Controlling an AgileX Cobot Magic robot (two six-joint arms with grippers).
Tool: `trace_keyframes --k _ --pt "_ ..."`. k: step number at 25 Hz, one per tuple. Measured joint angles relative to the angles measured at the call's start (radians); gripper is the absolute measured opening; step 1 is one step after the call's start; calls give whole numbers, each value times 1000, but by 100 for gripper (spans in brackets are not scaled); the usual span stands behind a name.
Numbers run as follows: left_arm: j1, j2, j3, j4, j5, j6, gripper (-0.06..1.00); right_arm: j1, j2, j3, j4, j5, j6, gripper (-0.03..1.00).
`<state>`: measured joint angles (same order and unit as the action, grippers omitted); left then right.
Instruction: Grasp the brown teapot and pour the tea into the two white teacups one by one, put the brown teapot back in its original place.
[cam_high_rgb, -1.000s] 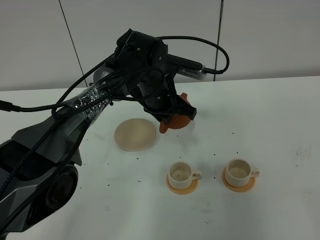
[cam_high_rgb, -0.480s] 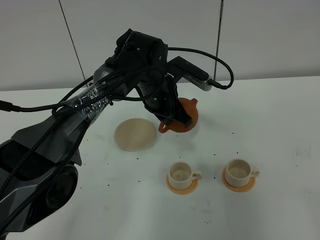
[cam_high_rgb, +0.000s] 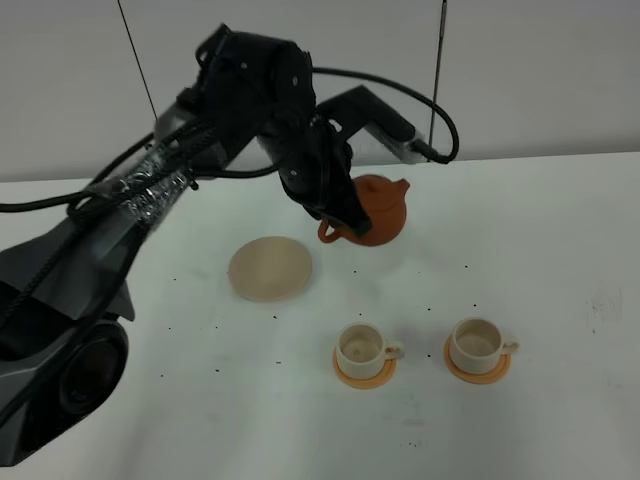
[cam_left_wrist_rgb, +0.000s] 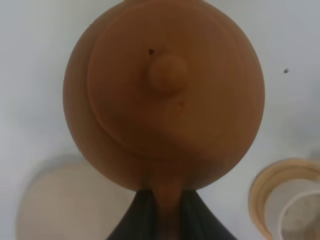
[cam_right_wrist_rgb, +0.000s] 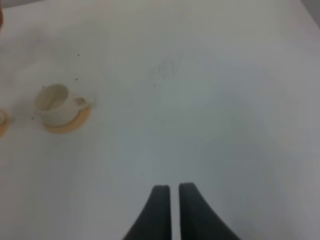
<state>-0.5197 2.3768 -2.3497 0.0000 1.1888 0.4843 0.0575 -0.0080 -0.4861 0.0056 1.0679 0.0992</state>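
- Gripping the loop handle, the left gripper (cam_left_wrist_rgb: 167, 202) is seen clamped on the brown teapot (cam_high_rgb: 378, 208), which is held upright over the table (cam_high_rgb: 560, 240).
- Since a second ago the teapot has been carried rightward, clear of the cream coaster (cam_high_rgb: 270, 268).
- The two white teacups (cam_high_rgb: 360, 345) are set well apart from it, with bare table between.
- The table's rear edge lies just behind the teapot in the high view.
- The right gripper (cam_right_wrist_rgb: 170, 205) is shown closed on nothing, over bare table.

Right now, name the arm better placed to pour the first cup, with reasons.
Left. The left gripper holds the brown teapot by its handle, lifted near the teacups; the right gripper is shut, empty.
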Motion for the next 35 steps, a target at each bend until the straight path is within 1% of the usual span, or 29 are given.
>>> trace_keyframes --k 5,13,19,22,28,35 --pt "0 -51 0 -44 0 77 18 0 0 0 0 0 0 3" --pt "0 -58 3 -113 0 197 18 0 0 0 0 0 0 3" --pt "-2 -58 24 -160 -1 245 18 0 0 0 0 0 0 3" --pt "-22 -58 30 -161 -1 280 18 0 0 0 0 0 0 3" --pt "-94 -58 30 -111 -1 299 18 0 0 0 0 0 0 3" --pt "-128 -58 30 -87 -1 377 18 0 0 0 0 0 0 3"
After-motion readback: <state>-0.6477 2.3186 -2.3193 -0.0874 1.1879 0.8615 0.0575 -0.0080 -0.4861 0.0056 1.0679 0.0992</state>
